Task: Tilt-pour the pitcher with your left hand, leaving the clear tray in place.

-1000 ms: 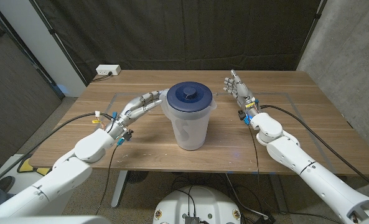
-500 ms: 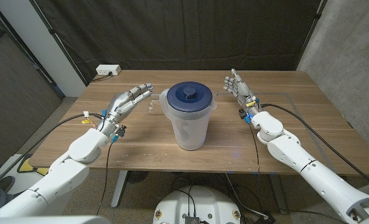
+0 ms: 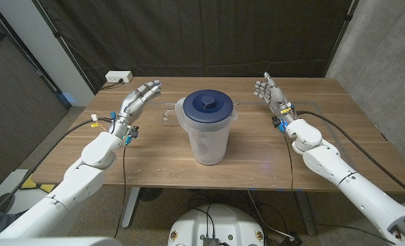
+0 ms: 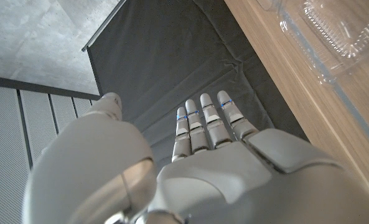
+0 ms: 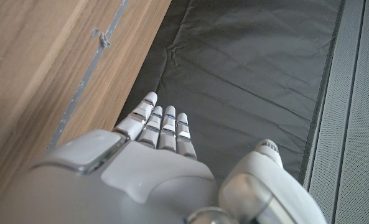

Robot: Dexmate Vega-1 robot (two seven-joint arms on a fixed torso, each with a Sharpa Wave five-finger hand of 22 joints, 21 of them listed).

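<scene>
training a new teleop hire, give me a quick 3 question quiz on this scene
1. True or false: the left hand is gripping the pitcher.
2. The clear tray lies: A) on the pitcher's lid, B) on the table beside the pitcher, toward the robot's left, C) in the right hand.
3. Fill in: the pitcher stands ____ with its blue lid on.

Key
1. False: the hand is raised, fingers extended, apart from the pitcher.
2. B.
3. Upright.
</scene>
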